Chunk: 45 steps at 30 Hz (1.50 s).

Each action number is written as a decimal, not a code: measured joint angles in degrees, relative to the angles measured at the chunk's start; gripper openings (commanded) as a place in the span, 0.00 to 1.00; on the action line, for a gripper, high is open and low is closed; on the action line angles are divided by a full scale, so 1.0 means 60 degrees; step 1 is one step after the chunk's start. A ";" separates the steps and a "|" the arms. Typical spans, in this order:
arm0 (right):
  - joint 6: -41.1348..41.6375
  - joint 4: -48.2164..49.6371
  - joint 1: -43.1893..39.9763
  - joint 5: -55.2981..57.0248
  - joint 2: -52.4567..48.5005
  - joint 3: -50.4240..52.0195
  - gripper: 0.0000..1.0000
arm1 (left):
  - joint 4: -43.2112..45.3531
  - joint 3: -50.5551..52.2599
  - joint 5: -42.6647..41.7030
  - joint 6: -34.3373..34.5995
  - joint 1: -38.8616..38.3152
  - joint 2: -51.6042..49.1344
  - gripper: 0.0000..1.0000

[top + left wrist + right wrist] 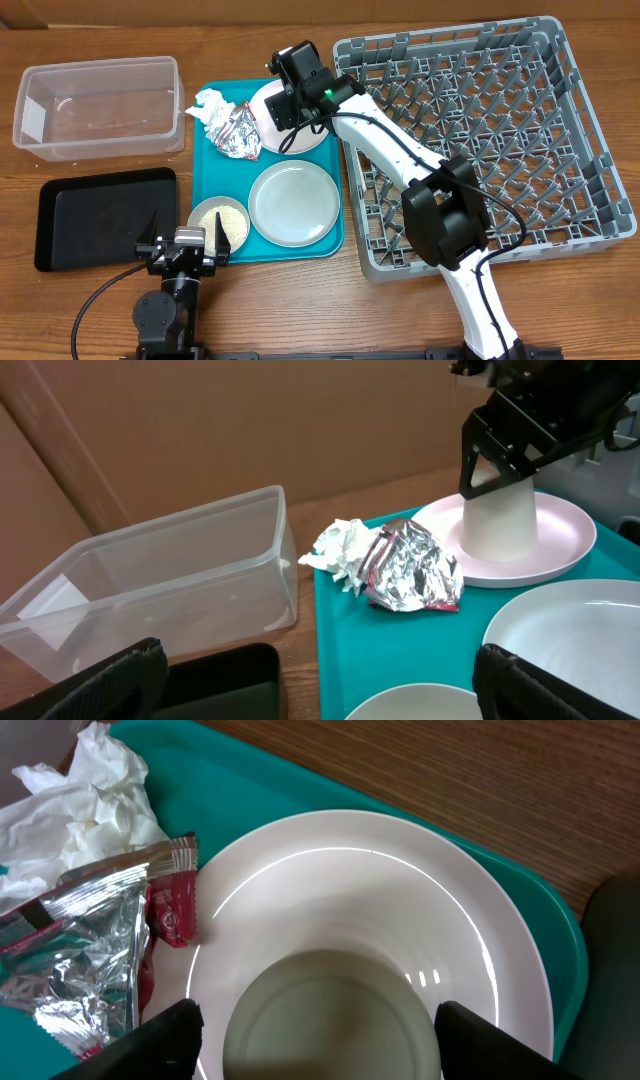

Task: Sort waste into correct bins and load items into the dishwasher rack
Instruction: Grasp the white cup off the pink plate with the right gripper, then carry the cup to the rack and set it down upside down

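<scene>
Here, my right gripper point(318, 1025) spread wide astride the small white cup point(497, 520), cup on the round white plate point(340, 880) at the teal serving tray's point(222, 178) one o'clock, hidden beneath me overhead, seen side-on only from the left wrist, crumpled silver foil wrapper point(80, 945) at its nine o'clock, my left gripper point(186, 232) wide, holding nothing.

Overhead, straight down over entire tabletop point(300, 300); left wrist, low at 7 o'clock, facing 1 o'clock, mid-range; right wrist, close, looking down; shared by all: white plate point(310, 141), foil wrapper point(235, 133).
</scene>
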<state>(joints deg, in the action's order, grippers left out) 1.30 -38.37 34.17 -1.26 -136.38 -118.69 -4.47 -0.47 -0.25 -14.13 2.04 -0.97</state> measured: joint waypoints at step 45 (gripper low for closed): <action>0.0612 -0.4714 -0.0015 0.0361 0.1107 -0.2743 0.44 | 0.0000 0.0000 0.0000 0.0000 0.0000 0.0000 1.00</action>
<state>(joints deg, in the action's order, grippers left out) 4.97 -66.65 34.09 0.91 -129.73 -135.15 -4.47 -0.47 -0.25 -14.13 2.04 -0.97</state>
